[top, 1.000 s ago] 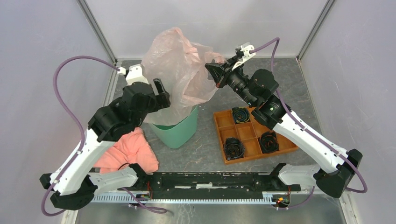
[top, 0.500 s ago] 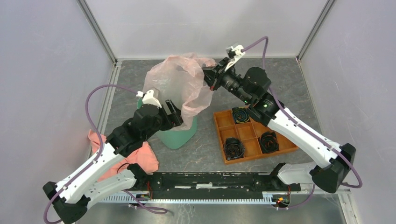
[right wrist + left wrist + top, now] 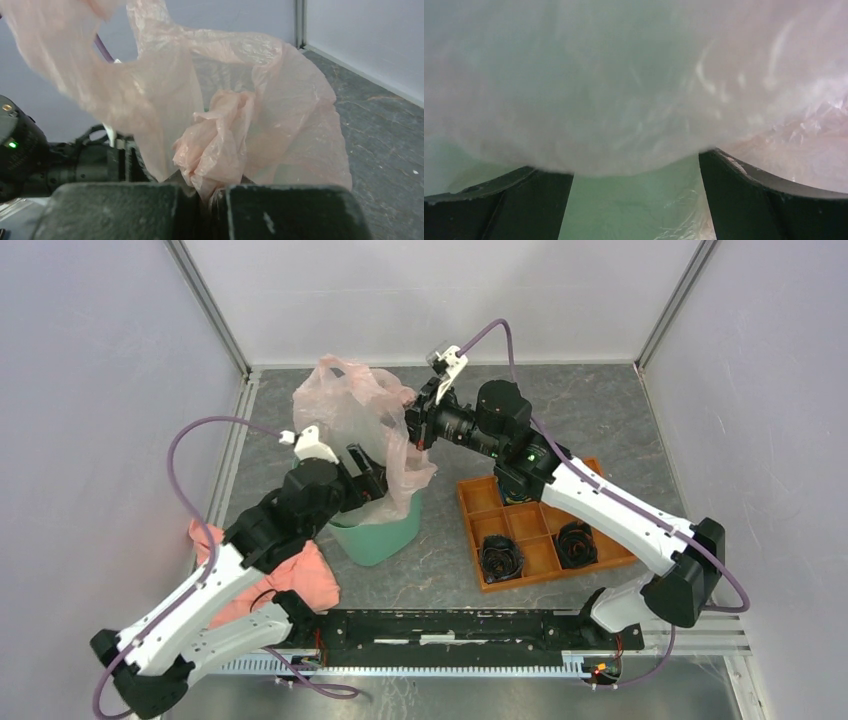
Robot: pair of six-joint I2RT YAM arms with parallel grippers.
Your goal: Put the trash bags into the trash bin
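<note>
The right end effector (image 3: 416, 426) is clamped on a gathered wad of the trash bag (image 3: 355, 415). The right wrist view shows crumpled pink film squeezed between its closed fingers (image 3: 280, 210). It holds that wad high, above and just behind the trash bin (image 3: 385, 535), probably so that the loose film hangs over the opening rather than spilling onto the tabletop (image 3: 600, 410). The bag's lower folds drape over the bin's rim and dip into its mouth, but most of the film billows above the rim, so I judge the task well short of done. The left end effector (image 3: 366, 476) sits at the near-left side of the rim with its 2 fingers (image 3: 764, 200) spread wide and nothing pinched between them. Film bulges across its wrist view right in front of them, and the green showing through is likely the bin's wall. That open stance suits pressing film down into the bin. Since the bag looks larger than the bin, it will need stuffing, and thin glossy film tends to spring back out. A hard push could also tip the bin toward the orange tray (image 3: 540, 530) just to its right. The salmon cloth (image 3: 290, 575) lies apart on the near left.
</note>
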